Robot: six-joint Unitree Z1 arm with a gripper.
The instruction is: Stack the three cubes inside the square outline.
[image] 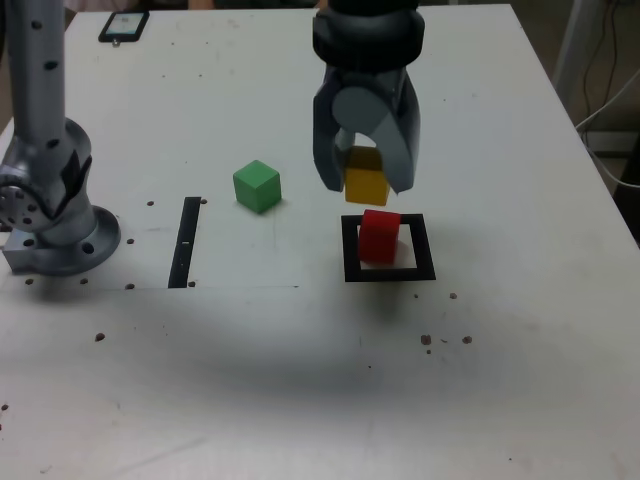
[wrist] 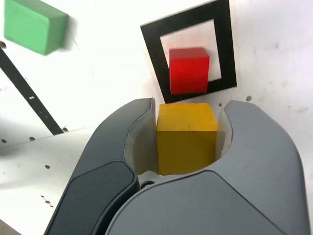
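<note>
The yellow cube hangs above the tabletop, pinched between the grey fingers of the gripper, roughly over the square outline. The red cube sits inside that outline. The green cube rests apart, toward the exterior view's left, near a straight black strip. The white tabletop is speckled with small dark specks; a phone lies at its far edge, and the arm's base stands at the left.
</note>
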